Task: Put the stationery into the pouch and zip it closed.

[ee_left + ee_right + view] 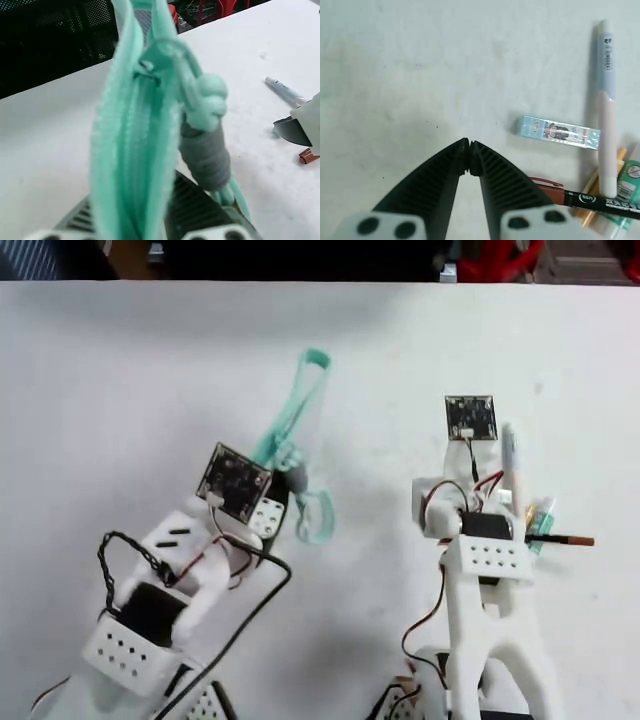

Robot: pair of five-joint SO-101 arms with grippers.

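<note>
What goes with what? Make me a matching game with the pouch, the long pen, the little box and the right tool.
Things:
1. pouch
2. long pen
3. little box
4. right tool

Colour or state:
A. shut, holding nothing
B. mint green
C. white and pale pink
D. light blue

Pairs: 1-B, 2-C, 3-D, 4-A

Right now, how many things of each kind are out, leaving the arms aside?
Pouch: 1
Pens: 2, one white-pink pen, one black pen
Orange pencil-like stick: 1
Small blue box: 1
Green-labelled item: 1
Total: 6
</note>
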